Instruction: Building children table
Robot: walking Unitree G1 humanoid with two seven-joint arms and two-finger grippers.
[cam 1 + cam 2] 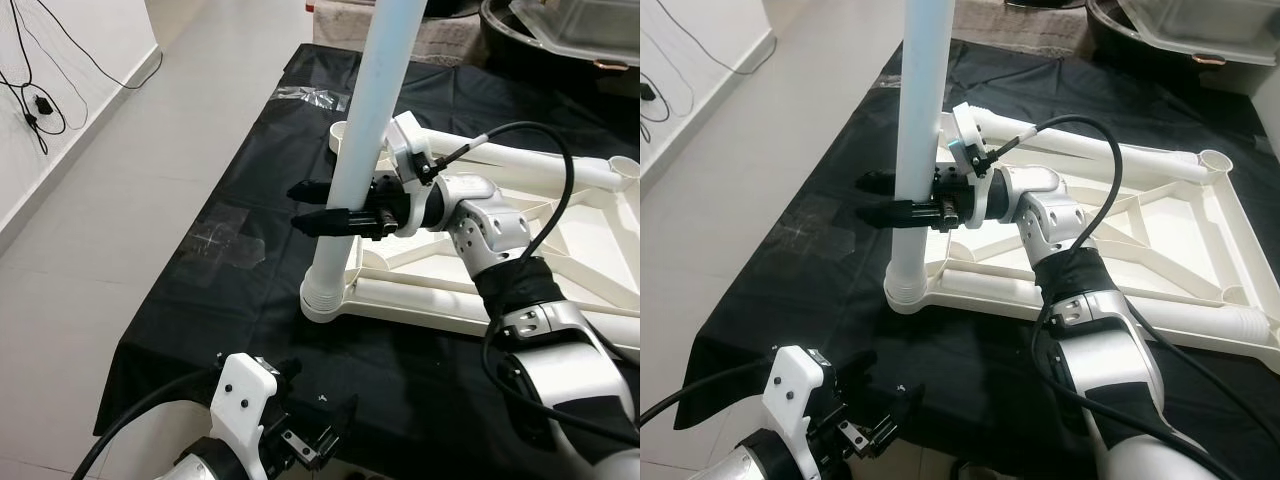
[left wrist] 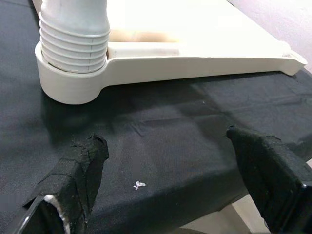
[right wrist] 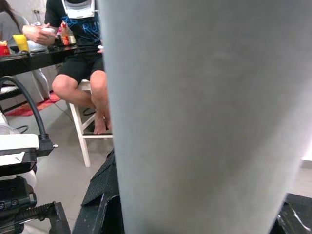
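Observation:
A white table top frame (image 1: pixel 560 178) lies upside down on a black cloth (image 1: pixel 230 170). A tall white leg (image 1: pixel 370 110) stands upright in its near left corner socket (image 1: pixel 322 300). My right gripper (image 1: pixel 300 206) is shut on this leg about a third of the way up, one black finger on each side; the leg's pale surface (image 3: pixel 204 117) is close before the right wrist camera. My left gripper (image 2: pixel 170 170) hovers open and holding nothing above the cloth's front edge, a short way in front of the socket (image 2: pixel 73 83) and the leg's ribbed end (image 2: pixel 73 34).
Two more open sockets (image 1: pixel 340 133) (image 1: pixel 625 170) sit at the frame's far corners. Cables (image 1: pixel 30 100) trail on the floor at left. A clear bin (image 1: pixel 560 25) stands at the back right. A person (image 3: pixel 80 58) sits on a white stool beyond.

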